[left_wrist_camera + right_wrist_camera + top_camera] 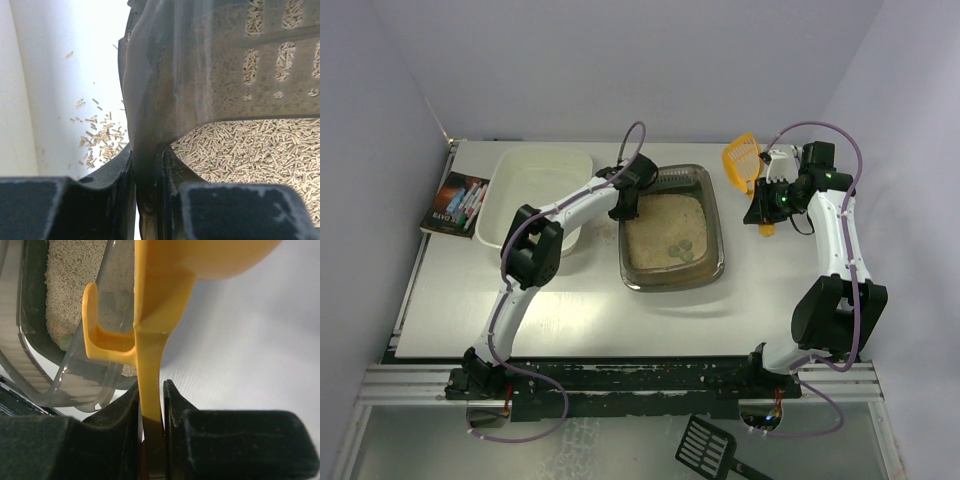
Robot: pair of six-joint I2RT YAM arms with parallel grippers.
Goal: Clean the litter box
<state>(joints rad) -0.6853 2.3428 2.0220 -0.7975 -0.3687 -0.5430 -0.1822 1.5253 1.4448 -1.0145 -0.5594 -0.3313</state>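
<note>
The litter box (710,232), a dark brown translucent tray with beige litter and small grey-green lumps (680,250), sits mid-table. My left gripper (623,198) is shut on its left rim; the left wrist view shows the dark wall (170,90) pinched between the fingers, with pellet litter (250,145) to the right. My right gripper (766,205) is shut on the handle (149,385) of a yellow slotted scoop (741,159), held to the right of the box. The box's corner (75,365) shows in the right wrist view.
A white plastic tub (535,195) stands left of the box, with spilled pellets (97,137) on the white surface beside it. A dark booklet (456,203) lies at the far left. A black scoop (708,448) lies below the front rail.
</note>
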